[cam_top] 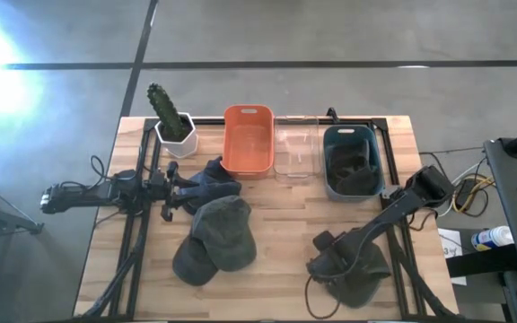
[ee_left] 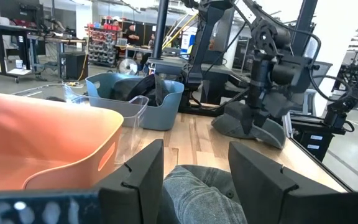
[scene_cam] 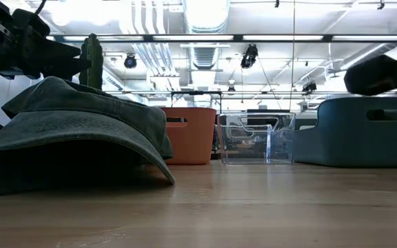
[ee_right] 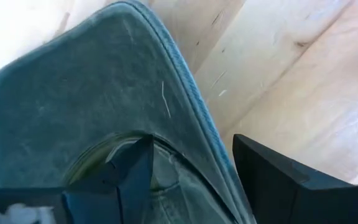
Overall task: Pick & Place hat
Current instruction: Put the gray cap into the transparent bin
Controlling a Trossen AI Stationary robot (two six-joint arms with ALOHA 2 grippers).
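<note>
My right hand [cam_top: 330, 260], fingers spread, sits directly over the grey-green cap [cam_top: 353, 274] at the counter's [cam_top: 285, 215] near right corner — the left hand [cam_top: 173, 190], also spread, waits well apart.

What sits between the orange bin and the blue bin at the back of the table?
A clear plastic bin, apparently empty, stands between the orange bin and the blue bin, which holds a dark hat. The high view shows it best; the low view confirms it.

Three bins stand along the upper middle: orange bin [cam_top: 248, 139], clear bin [cam_top: 295, 148], blue bin [cam_top: 352, 160]. One potted cactus [cam_top: 170, 118] stands at upper left. Three loose hats: navy hat by the left hand, green hat [cam_top: 215, 238] at lower centre, grey hat [cam_top: 353, 269] at lower right.
</note>
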